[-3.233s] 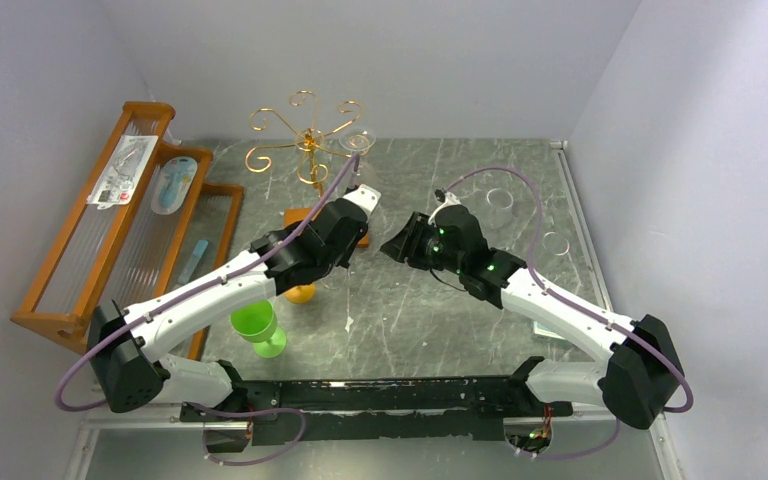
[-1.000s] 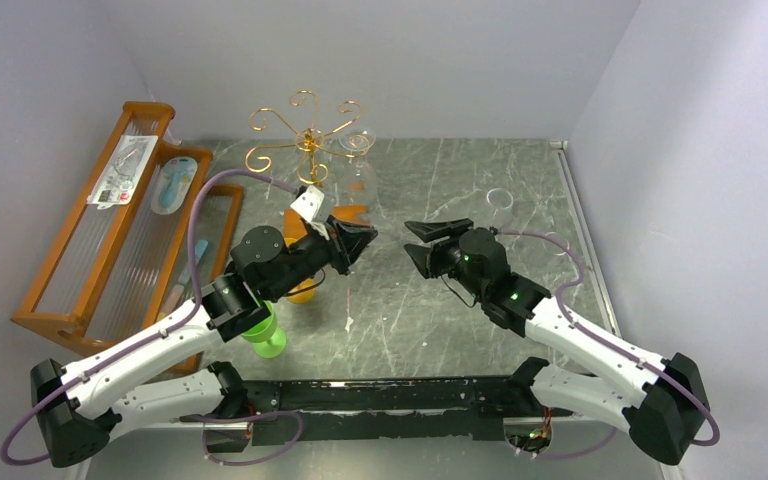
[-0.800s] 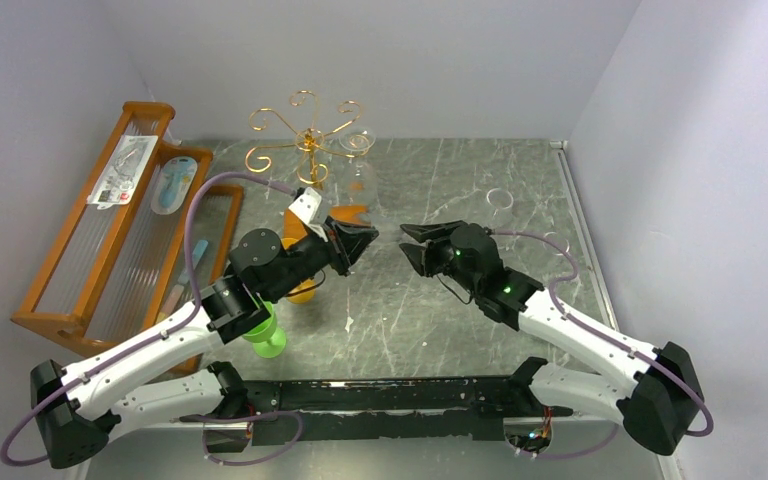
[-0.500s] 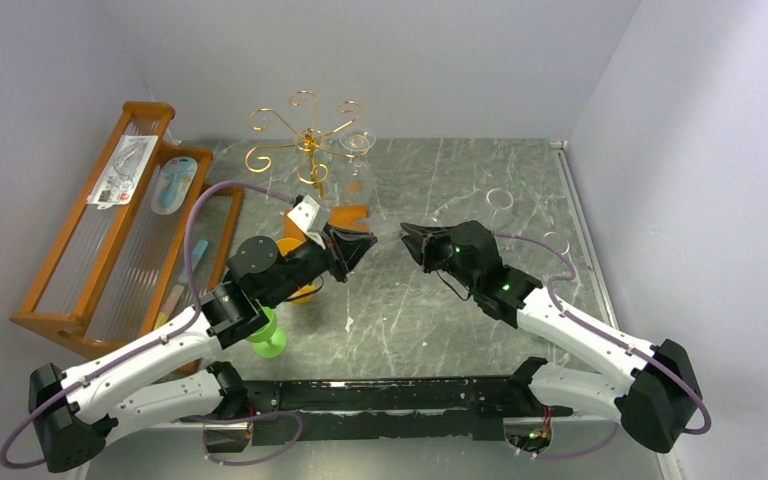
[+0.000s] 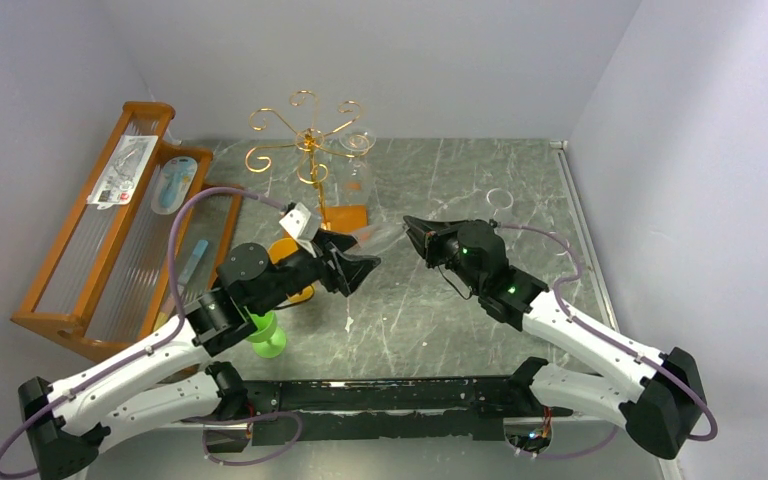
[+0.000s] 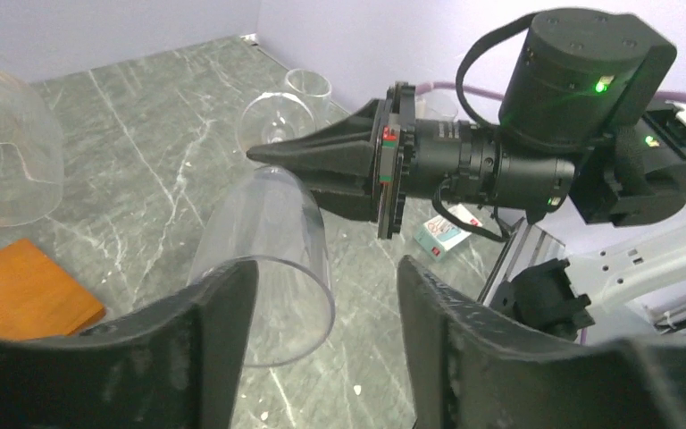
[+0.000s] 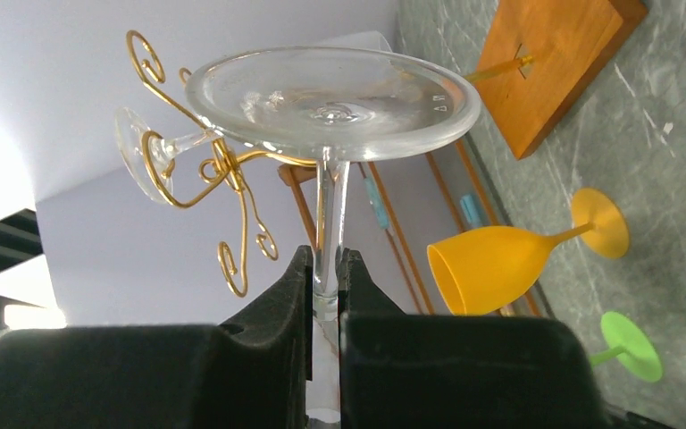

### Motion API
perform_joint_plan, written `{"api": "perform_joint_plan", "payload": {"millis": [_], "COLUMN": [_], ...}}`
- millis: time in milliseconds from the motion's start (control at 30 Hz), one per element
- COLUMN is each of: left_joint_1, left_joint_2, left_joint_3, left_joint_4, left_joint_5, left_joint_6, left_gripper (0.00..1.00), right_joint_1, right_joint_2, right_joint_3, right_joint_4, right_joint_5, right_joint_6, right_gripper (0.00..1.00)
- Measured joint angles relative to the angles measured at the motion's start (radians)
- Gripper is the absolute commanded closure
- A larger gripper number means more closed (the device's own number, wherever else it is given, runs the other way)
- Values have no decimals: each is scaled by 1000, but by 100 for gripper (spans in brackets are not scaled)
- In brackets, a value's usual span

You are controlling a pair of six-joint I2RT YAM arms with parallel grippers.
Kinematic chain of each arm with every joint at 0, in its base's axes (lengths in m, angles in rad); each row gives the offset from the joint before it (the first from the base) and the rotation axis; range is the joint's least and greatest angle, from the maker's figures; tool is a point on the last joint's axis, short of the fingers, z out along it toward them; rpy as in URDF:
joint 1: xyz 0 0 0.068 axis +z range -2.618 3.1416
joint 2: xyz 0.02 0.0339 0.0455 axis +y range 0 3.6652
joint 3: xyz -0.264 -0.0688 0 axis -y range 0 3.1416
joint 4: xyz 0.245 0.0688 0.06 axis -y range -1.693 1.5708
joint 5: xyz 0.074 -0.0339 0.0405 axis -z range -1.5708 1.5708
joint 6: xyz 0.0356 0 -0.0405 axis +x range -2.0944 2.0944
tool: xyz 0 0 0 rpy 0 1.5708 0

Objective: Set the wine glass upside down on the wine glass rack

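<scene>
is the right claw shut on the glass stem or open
Shut: right wrist view shows the right claw pinching the wine glass stem.

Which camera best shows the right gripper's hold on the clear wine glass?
Right wrist view: the right gripper is shut on the stem of the wine glass, foot beyond the fingers. Left wrist view shows the bowl between the open left gripper fingers. Top view shows only a faint clear shape between the grippers.

Left hand spread wide, right hand (facing it) clamped.
</scene>
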Motion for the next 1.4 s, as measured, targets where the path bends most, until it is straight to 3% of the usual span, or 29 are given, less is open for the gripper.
{"api": "perform_joint_plan", "payload": {"millis": [67,133,400,567,733,900,1033,1167,1400], "left_joint_1": [0,0,-2,-2,-2,-2,-2,-2,-2], "left_joint_2": [-24,-51,-134,-130,-29,115,224,257,281], "left_joint_3": [1,9,29,69,285,555,715,743,787], "left_joint_4": [-28,-66,-79,-108,-246,-400,-500,-538,-556], "left_joint_5": [-8,-21,-78,-160,-302,-459,-575,-630,-654], "left_joint_6": [-10,-24,-42,-30,24,67,80,93,121], "left_gripper": [16,4,3,3,3,3,3,3,3], "right_joint_1": [0,0,2,1,1,1,1,2,1], "right_joint_2": [-5,-18,-114,-159,-147,-100,-52,66,161], "right_joint_3": [0,0,-93,-166,-101,7,40,156,191], "right_joint_4": [8,18,137,272,349,392,423,393,415], "right_joint_5": [14,35,25,-65,-249,-365,-409,-438,-474], "right_joint_6": [-47,-113,-468,-850,-1281,-1553,-1647,-1697,-1717], "right_gripper": [100,100,100,100,100,100,100,100,100]}}
